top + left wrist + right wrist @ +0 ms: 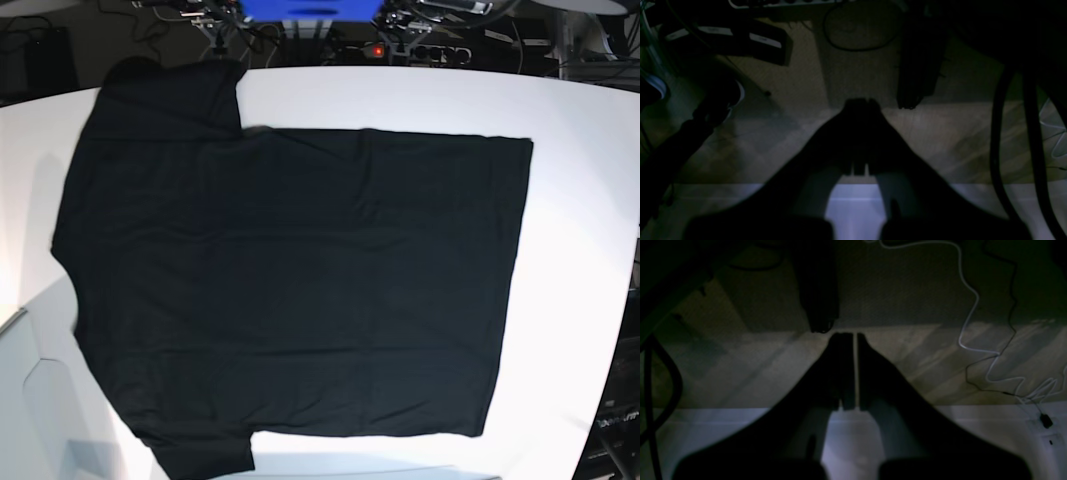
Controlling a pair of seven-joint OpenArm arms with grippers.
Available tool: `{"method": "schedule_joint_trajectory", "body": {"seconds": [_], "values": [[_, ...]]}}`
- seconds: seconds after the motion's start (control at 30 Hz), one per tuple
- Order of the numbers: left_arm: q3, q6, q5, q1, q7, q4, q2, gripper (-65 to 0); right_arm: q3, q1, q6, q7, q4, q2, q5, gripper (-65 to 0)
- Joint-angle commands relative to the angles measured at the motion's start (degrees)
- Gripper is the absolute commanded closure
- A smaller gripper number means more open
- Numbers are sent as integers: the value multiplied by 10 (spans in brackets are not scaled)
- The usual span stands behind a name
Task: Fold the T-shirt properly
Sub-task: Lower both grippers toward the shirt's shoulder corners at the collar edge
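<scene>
I see both my left end effector and right end effector clenched empty, one T-shirt flat across the tabletop.

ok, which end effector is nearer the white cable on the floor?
Right. The white cable trails beside the right end effector; only a bit shows around the left end effector.

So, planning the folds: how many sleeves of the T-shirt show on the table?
2: one sleeve at the far-left corner, the other sleeve at the near-left edge of the T-shirt.
</scene>
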Motion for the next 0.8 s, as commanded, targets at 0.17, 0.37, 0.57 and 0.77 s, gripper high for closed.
{"method": "schedule_joint_trajectory", "body": {"seconds": [0.17, 0.37, 0.57, 0.77], "values": [[-1, 8, -1, 2, -1, -1, -1, 0, -1, -4, 9, -2, 1, -1, 3, 0], [-1, 9, -1, 2, -1, -1, -1, 0, -1, -4, 9, -2, 1, -1, 3, 0], [-1, 9, -1, 3, -1, -1, -1, 0, -1, -4, 9, -2, 1, -1, 3, 0], [-1, 6, -1, 4, -1, -1, -2, 0, -1, -30, 9, -5, 36, -1, 3, 0]]}}
